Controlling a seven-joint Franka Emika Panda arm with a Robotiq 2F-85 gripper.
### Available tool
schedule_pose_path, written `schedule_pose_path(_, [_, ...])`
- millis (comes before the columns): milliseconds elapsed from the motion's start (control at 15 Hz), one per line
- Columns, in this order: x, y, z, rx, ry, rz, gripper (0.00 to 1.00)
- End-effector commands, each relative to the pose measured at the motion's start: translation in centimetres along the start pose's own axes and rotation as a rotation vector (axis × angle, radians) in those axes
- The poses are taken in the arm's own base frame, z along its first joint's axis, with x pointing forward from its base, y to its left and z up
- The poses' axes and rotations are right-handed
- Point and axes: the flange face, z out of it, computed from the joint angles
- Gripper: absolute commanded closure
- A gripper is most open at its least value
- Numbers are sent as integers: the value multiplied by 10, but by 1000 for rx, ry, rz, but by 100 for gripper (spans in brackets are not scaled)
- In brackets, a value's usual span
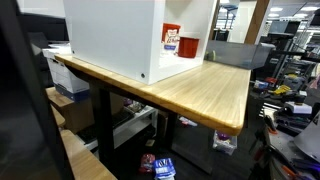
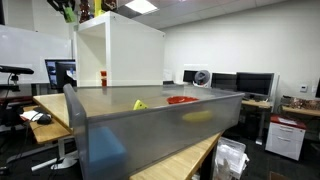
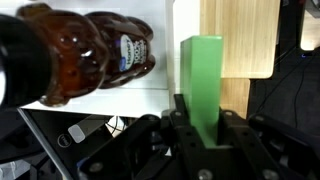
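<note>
Block, green and upright, is clamped between the gripper's jaws, near a bottle standing on a white surface. Bare wooden table lies beyond the surface's edge.

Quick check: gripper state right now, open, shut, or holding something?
gripper: closed, holding the green block.

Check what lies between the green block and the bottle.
Nothing but bare white surface separates block and bottle, seen in the wrist view.
</note>
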Motion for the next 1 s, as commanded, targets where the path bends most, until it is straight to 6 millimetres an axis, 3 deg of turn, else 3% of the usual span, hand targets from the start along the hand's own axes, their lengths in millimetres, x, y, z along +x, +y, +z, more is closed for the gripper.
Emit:
schedule_pose_path(0, [-1,2,-15,-52,10,38,94])
schedule_pose_path(267, [-1,7,-19,-97,6,51,94])
schedule_pose_path(933, [4,24,-1,-114,-28,72,94])
